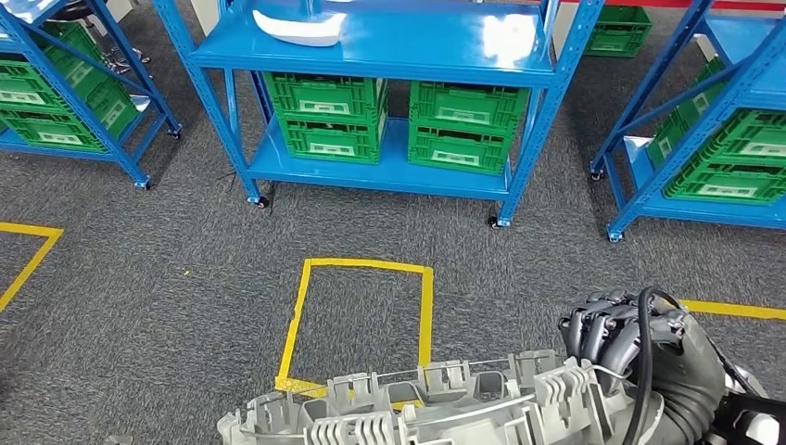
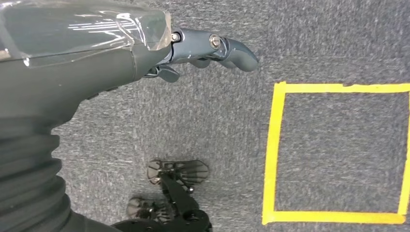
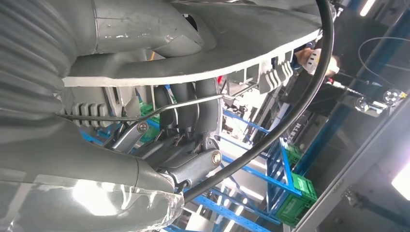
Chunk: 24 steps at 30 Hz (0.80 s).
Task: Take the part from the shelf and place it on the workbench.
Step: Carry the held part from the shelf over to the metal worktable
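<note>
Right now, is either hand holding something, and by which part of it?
The right hand holds the long grey ribbed plastic part at its right end, fingers wrapped over its edge. The left hand holds nothing.

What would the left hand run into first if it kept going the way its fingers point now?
Probably just the grey carpet. The left hand hangs empty with its fingers aimed along and down toward the floor, short of the yellow tape square. Nothing else lies ahead of it, though depth is hard to judge.
</note>
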Available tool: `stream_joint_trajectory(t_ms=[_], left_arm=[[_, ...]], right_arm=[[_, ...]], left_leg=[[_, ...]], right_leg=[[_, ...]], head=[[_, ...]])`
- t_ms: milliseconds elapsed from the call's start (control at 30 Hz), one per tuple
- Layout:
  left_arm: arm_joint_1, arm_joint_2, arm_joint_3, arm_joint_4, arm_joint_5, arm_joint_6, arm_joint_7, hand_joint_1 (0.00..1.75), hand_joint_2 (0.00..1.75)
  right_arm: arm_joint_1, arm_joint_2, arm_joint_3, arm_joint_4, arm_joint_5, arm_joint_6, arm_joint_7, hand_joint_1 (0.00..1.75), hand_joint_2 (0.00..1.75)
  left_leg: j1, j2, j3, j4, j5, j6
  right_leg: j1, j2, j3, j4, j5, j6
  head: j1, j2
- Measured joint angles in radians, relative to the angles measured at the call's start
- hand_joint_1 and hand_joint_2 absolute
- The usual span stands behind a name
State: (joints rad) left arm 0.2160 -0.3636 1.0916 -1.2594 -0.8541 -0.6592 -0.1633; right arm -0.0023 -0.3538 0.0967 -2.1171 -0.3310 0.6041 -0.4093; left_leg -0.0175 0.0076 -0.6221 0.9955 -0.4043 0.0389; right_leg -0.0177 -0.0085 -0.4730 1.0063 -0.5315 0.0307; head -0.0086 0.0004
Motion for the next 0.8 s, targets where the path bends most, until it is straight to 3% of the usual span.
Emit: stream_joint_trajectory(t_ms=[33,100,133,200,267,300,333,367,433,500,533,600,633,667,700,767,800], left_arm=[[0.001,0.000,-0.001,0.000,0.000,0.000,0.000,0.00,1.75],[0.004,0.000,-0.001,0.000,0.001,0.000,0.000,0.00,1.75],[0.007,0.001,-0.001,0.000,0.001,0.000,0.000,0.00,1.75],[0.011,0.002,-0.001,-0.001,0.001,0.000,0.000,0.00,1.75],[0.012,0.002,-0.002,0.000,-0.001,-0.002,-0.003,0.00,1.75],[0.012,0.002,-0.002,0.000,-0.004,-0.004,-0.007,0.00,1.75],[0.011,0.002,-0.002,0.000,-0.010,-0.006,-0.012,0.00,1.75],[0.010,0.002,-0.002,0.000,-0.019,-0.009,-0.018,0.00,1.75],[0.004,0.002,-0.001,0.000,-0.042,-0.010,-0.025,0.00,1.75],[-0.006,0.004,0.003,0.000,-0.064,-0.010,-0.033,0.00,1.75],[-0.012,0.004,0.007,0.000,-0.074,-0.009,-0.038,0.00,1.75],[-0.023,0.004,0.019,0.000,-0.091,-0.009,-0.051,0.00,1.75],[-0.029,0.003,0.026,0.001,-0.100,-0.009,-0.059,0.00,1.75],[-0.035,0.003,0.032,0.002,-0.108,-0.009,-0.068,0.00,1.75],[-0.043,0.002,0.038,0.004,-0.116,-0.009,-0.077,0.00,1.75],[-0.058,0.002,0.050,0.014,-0.135,-0.008,-0.099,0.00,1.75],[-0.065,0.002,0.056,0.023,-0.144,-0.008,-0.112,0.00,1.75]], right_arm=[[0.000,0.000,0.000,0.000,0.000,0.000,0.000,1.75,1.75],[0.000,-0.001,0.000,0.000,0.000,0.000,0.000,1.75,1.75],[0.000,-0.001,0.000,0.000,-0.001,0.000,0.000,1.75,1.75],[-0.001,0.000,0.001,0.000,-0.001,0.000,0.001,1.75,1.75],[-0.001,0.000,0.002,0.001,-0.002,-0.001,0.001,1.75,1.75],[0.000,0.000,0.003,0.001,-0.004,-0.001,0.002,1.75,1.75],[0.002,0.000,0.003,0.002,-0.006,-0.001,0.003,1.75,1.75],[0.005,0.000,0.003,0.002,-0.008,-0.002,0.004,1.75,1.75],[0.011,0.001,0.003,0.001,-0.010,-0.002,0.005,1.75,1.75],[0.014,0.004,0.003,0.000,-0.011,-0.002,0.007,1.75,1.75],[0.013,0.007,0.004,-0.001,-0.011,-0.001,0.008,1.75,1.75],[0.011,0.012,0.005,-0.001,-0.010,0.000,0.009,1.75,1.75],[0.010,0.015,0.006,0.000,-0.009,0.001,0.009,1.75,1.75],[0.009,0.017,0.006,0.001,-0.008,0.001,0.010,1.75,1.75],[0.006,0.020,0.006,0.002,-0.007,0.002,0.010,1.75,1.75],[-0.005,0.024,0.008,0.006,-0.006,0.003,0.015,1.75,1.75],[-0.012,0.026,0.010,0.008,-0.005,0.004,0.019,1.75,1.75]], left_leg=[[0.000,0.000,-0.008,0.004,0.008,-0.005],[0.003,-0.001,-0.018,0.007,0.018,-0.015],[0.006,-0.003,-0.024,0.016,0.004,-0.022],[0.013,-0.007,-0.045,0.086,-0.078,-0.038],[0.022,-0.008,-0.071,0.216,-0.170,-0.051],[0.026,-0.008,-0.076,0.269,-0.187,-0.056],[0.029,-0.008,-0.068,0.294,-0.181,-0.058],[0.031,-0.008,-0.041,0.283,-0.157,-0.059],[0.033,-0.009,0.058,0.162,-0.112,-0.055],[0.028,-0.010,0.153,0.018,-0.120,-0.045],[0.024,-0.011,0.176,-0.023,-0.132,-0.040],[0.020,-0.010,0.175,-0.047,-0.125,-0.025],[0.019,-0.008,0.167,-0.052,-0.112,-0.016],[0.020,-0.006,0.157,-0.056,-0.097,-0.005],[0.020,-0.004,0.144,-0.059,-0.083,0.003],[0.014,-0.003,0.110,-0.055,-0.057,0.012],[0.011,-0.003,0.091,-0.051,-0.046,0.013]], right_leg=[[0.004,0.001,0.013,-0.028,-0.012,-0.006],[0.004,0.000,0.001,-0.034,-0.003,-0.017],[0.001,-0.001,-0.007,-0.034,0.006,-0.026],[-0.005,-0.004,-0.025,-0.036,0.026,-0.039],[-0.004,-0.005,-0.050,-0.033,0.047,-0.043],[-0.005,-0.005,-0.064,-0.031,0.057,-0.042],[-0.005,-0.005,-0.079,-0.028,0.067,-0.039],[-0.005,-0.005,-0.094,-0.026,0.076,-0.036],[-0.006,-0.004,-0.115,-0.022,0.092,-0.029],[-0.004,-0.005,-0.125,-0.021,0.109,-0.017],[-0.005,-0.006,-0.129,-0.023,0.118,-0.010],[-0.007,-0.008,-0.137,-0.028,0.135,0.003],[-0.008,-0.007,-0.143,-0.024,0.130,0.005],[-0.008,-0.006,-0.153,-0.007,0.107,0.002],[-0.008,-0.004,-0.167,0.032,0.066,-0.005],[-0.007,-0.002,-0.201,0.163,-0.028,-0.015],[-0.007,-0.001,-0.211,0.228,-0.052,-0.012]], head=[[0.000,0.000],[0.000,0.000],[-0.001,0.000],[-0.004,0.000],[-0.006,0.000],[-0.006,0.000],[-0.006,0.000],[-0.006,0.000],[-0.006,0.000],[-0.006,0.000],[-0.005,0.000],[-0.005,0.000],[-0.005,0.000],[-0.003,0.000],[-0.002,0.000],[-0.001,0.000],[-0.001,0.000]])
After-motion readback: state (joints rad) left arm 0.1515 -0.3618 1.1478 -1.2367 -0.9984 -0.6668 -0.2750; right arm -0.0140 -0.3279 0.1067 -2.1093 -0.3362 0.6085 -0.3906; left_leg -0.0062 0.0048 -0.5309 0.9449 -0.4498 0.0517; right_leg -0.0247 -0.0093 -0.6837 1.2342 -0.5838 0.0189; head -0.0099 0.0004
